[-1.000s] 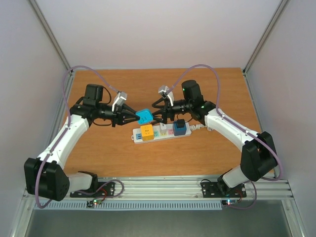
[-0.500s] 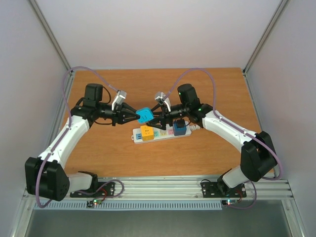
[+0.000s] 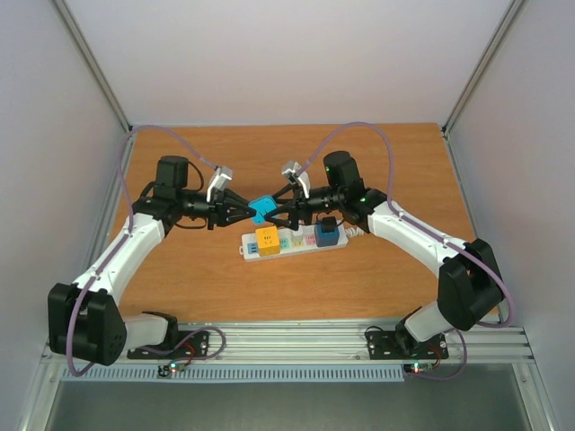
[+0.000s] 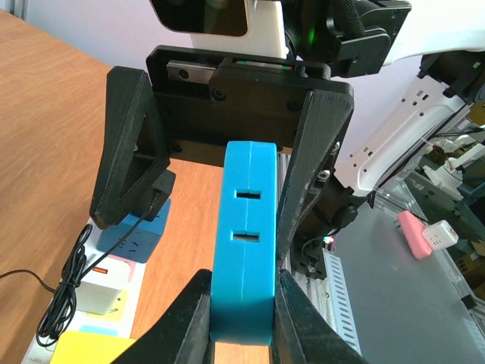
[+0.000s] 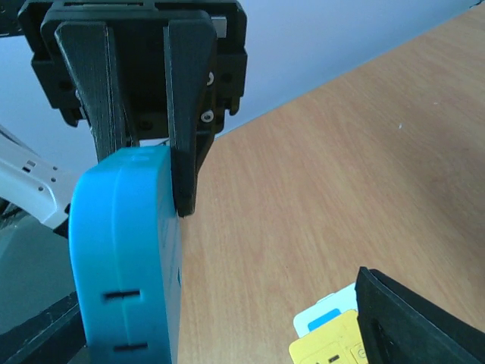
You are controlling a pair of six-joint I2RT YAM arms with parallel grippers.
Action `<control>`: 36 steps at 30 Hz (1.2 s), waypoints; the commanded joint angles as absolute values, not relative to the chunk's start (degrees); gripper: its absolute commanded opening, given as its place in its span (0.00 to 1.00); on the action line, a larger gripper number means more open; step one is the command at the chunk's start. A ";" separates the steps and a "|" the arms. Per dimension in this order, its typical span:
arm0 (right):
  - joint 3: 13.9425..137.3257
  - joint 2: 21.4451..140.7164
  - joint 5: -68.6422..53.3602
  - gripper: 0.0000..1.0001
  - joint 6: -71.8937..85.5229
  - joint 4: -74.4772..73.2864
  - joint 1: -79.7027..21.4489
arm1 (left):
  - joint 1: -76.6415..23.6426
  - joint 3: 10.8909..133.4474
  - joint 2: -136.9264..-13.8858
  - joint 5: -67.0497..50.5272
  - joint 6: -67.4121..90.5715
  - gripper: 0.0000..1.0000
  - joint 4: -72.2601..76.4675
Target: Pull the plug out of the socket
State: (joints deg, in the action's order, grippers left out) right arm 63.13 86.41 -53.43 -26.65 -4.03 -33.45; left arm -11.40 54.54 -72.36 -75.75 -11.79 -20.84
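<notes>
A cyan-blue plug [image 3: 261, 208] hangs in the air above the table, clear of the socket [image 3: 292, 241], a long white power strip with pastel faces. My left gripper [image 3: 246, 213] is shut on the plug's near end; in the left wrist view both fingertips [image 4: 182, 318] press its sides [image 4: 244, 243]. My right gripper [image 3: 275, 214] comes from the opposite side and stands open, its fingers straddling the plug's other end with a gap on one side. The right wrist view has the plug [image 5: 125, 258] at its left and one of my own fingers [image 5: 413, 326] at lower right.
On the power strip sit a yellow plug [image 3: 267, 241], a dark blue adapter with a thin black cable [image 4: 102, 288] and a small white adapter. The strip's white cord [image 3: 364, 232] runs off to the right. Bare wooden table [image 3: 269, 162] lies behind the grippers.
My right gripper has moved left to the blue plug, and its fingers now straddle it, a little narrower than before. The left gripper still holds the plug, almost in the same place.
</notes>
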 commanded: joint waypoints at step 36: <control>72.15 86.68 -42.89 0.86 -26.88 -9.09 -32.61 | -15.81 57.19 -74.30 -74.33 -20.47 0.01 -27.57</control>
